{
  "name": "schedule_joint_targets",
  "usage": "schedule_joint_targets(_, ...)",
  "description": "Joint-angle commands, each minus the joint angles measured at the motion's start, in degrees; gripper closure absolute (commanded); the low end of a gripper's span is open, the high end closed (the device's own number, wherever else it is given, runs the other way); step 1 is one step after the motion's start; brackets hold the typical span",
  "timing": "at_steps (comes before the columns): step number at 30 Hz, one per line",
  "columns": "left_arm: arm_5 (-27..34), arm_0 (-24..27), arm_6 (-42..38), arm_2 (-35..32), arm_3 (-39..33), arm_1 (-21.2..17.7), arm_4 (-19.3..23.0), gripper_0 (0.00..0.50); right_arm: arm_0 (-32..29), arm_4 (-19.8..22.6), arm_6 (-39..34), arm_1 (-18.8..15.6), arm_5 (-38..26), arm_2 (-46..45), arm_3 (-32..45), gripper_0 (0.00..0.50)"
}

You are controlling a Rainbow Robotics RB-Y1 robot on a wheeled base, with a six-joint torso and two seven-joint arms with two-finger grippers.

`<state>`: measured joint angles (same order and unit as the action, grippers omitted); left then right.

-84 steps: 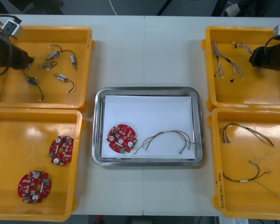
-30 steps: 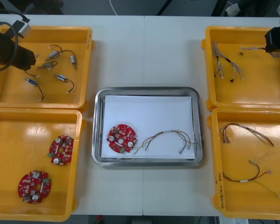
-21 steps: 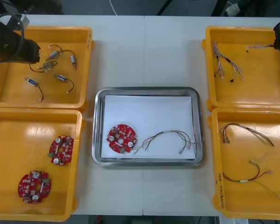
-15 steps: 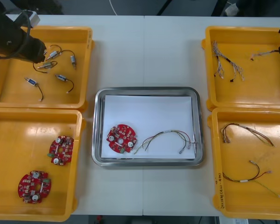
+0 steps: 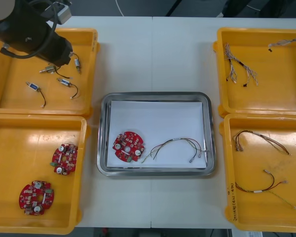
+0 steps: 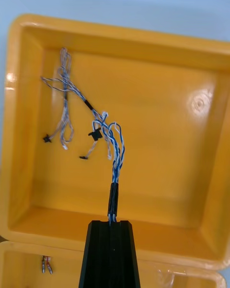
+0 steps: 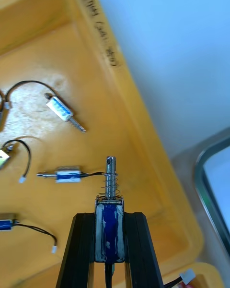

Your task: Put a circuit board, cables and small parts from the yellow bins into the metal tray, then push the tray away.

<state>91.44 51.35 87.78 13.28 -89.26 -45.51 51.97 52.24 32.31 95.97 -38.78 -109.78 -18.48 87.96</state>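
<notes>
A: Part first: how does the small blue-wrapped metal part [image 7: 110, 187] lie?
B: Its long axis runs in line with the black fingers [image 7: 81, 240], spring and pin pointing away from them. The left gripper [image 7: 109, 218] clamps its body over the far left yellow bin [image 7: 96, 125].
A: And the right gripper [image 6: 110, 225]?
B: Pinched on a twisted blue and white cable [image 6: 116, 153] above the far right yellow bin [image 6: 158, 101].

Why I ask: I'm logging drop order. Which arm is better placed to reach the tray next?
Left. The left pincer grips a small metal part over the far-left bin's tray-side half, the tray close by. The right pincer holds a blue and white cable at the far-right bin's outer edge.
</notes>
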Motion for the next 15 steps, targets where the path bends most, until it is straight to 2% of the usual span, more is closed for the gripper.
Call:
schedule_joint_targets(1,3.6,-0.1,-11.1,-0.6,-6.9,2.7,-1.1,0.499,0.1,4.2,-0.7,-2.6,-0.2,-0.1,5.9,0.5)
schedule_joint_targets(8,5.2,0.0,-18.4,3.2,-12.8,5.5,-2.3,0.499,-0.8,12.0,-0.3,-2.6,-0.2,2.0,11.5,0.5)
schedule_joint_targets(15,5.1,0.0,-24.6,9.3,-15.5,8.4,-4.2,0.499,-5.9,19.5,-0.3,-3.1,-0.2,3.8,21.9,0.5)
